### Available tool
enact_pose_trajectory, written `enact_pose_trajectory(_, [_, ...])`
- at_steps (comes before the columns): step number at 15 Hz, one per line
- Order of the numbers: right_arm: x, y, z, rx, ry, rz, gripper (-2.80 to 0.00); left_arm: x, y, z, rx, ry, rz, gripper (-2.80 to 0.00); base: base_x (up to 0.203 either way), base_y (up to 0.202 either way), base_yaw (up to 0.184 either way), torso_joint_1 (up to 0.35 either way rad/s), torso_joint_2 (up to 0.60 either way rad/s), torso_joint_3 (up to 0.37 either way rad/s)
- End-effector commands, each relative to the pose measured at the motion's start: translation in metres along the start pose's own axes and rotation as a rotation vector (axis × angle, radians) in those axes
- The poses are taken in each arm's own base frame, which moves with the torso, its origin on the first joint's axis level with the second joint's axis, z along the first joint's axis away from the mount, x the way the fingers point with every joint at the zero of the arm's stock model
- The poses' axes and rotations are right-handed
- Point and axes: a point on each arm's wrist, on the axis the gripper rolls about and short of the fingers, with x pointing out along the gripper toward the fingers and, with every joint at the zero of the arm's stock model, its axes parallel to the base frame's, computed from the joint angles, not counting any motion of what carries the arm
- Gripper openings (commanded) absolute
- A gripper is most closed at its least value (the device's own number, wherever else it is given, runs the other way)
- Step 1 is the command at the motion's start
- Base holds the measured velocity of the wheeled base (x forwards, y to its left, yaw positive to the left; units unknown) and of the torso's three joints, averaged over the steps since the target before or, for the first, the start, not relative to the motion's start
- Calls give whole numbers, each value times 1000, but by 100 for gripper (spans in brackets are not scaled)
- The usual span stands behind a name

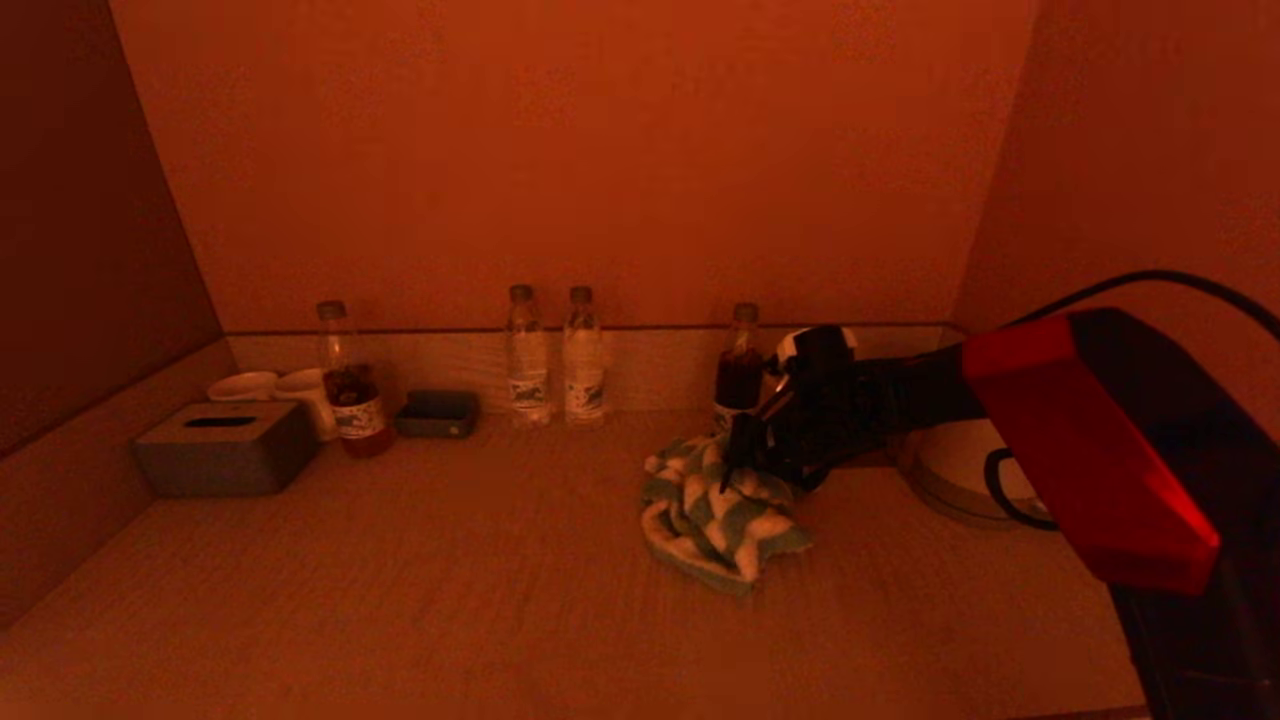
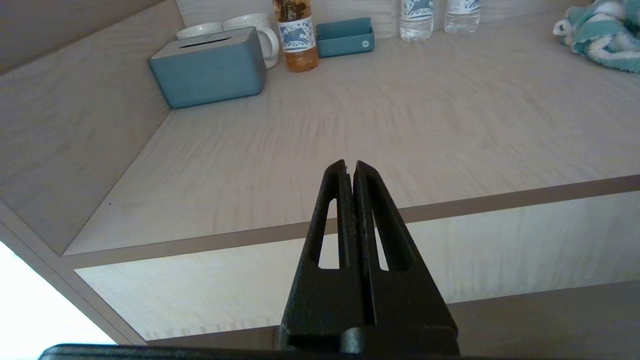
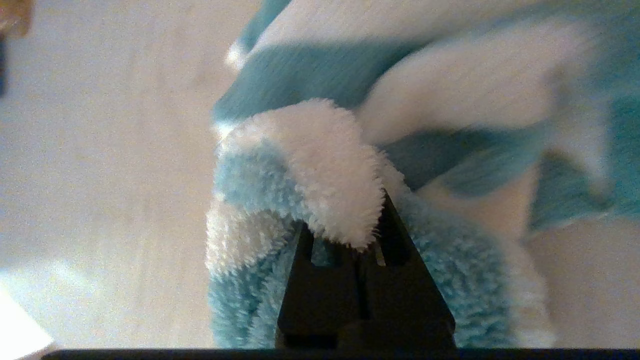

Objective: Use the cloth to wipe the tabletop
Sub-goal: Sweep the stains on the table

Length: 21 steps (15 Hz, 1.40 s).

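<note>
Right tool (image 3: 350, 235) clamped on striped cloth (image 1: 722, 515) — left tool (image 2: 350, 167) closed, empty — bottle labels unreadable.

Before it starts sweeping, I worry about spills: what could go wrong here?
The right gripper is shut on the cloth just in front of a dark-filled bottle, so a stroke toward the back wall might tip it. The white kettle sits close on the right; the arm could nudge it. The cloth is bunched, so it may wipe only a narrow strip.
</note>
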Motion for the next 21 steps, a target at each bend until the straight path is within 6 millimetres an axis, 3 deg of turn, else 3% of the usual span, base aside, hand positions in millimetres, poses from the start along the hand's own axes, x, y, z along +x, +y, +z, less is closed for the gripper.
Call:
enact_pose_trajectory(1, [-6,4,-1,0,24,58,-280,0,0,0,1,0,-2,-280,0,0,0,0,0,0])
enact_pose_trajectory(4, [-4,2,-3,2,50,92,-280,0,0,0,1,0,-1,-280,0,0,0,0,0,0])
enact_pose_trajectory(13, [25,-15,-7,-54,46,-16,-280,0,0,0,1,0,0,-280,0,0,0,0,0,0])
enact_pose_trajectory(21, [36,11,-18,-110,23,-99,-280,0,0,0,1,0,0,-280,0,0,0,0,0,0])
